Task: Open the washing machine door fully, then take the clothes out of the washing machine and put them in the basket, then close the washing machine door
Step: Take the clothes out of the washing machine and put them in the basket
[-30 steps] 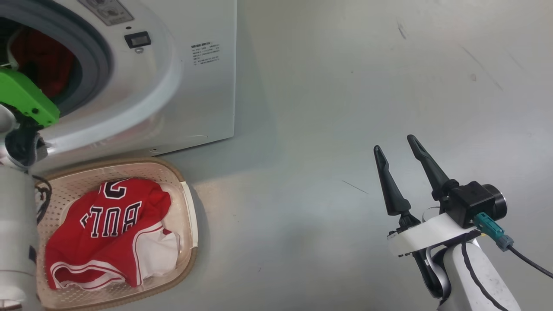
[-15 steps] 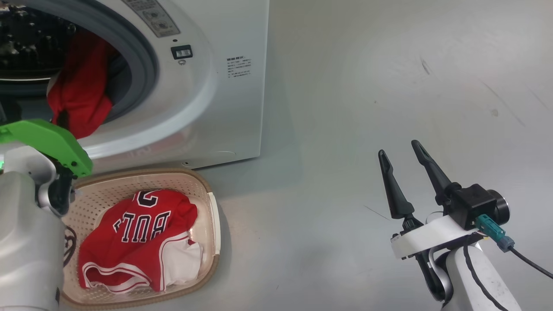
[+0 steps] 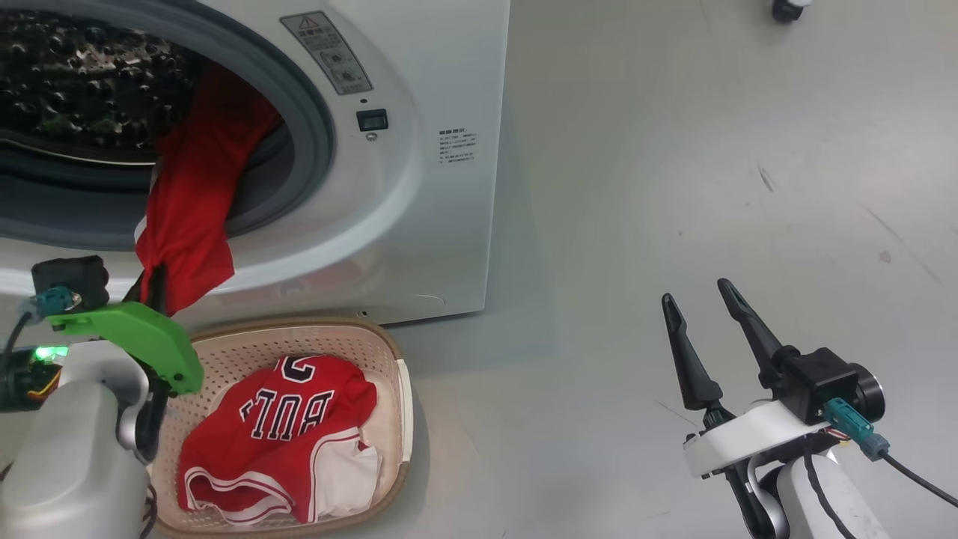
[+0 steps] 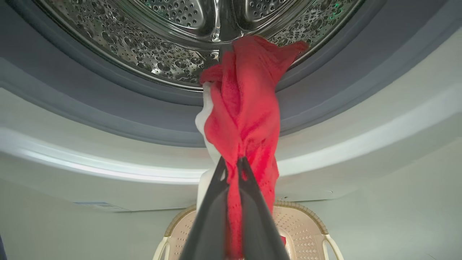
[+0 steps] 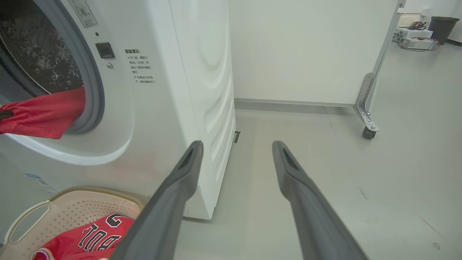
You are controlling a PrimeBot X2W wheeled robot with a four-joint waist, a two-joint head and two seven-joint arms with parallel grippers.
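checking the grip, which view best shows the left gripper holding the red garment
Left wrist view: the left gripper is shut on the red garment, which stretches up to the drum. Head view shows it draped over the grey ring, with the grip mostly hidden. Right wrist view shows a red end at the opening.

Pale grey, lightly scuffed floor (image 3: 673, 187) across the right of the head view. White partition panel (image 5: 306, 50) at upper centre of the right wrist view, standing on a caster (image 5: 368, 133). Dark bin (image 5: 438, 29) in the upper right corner.
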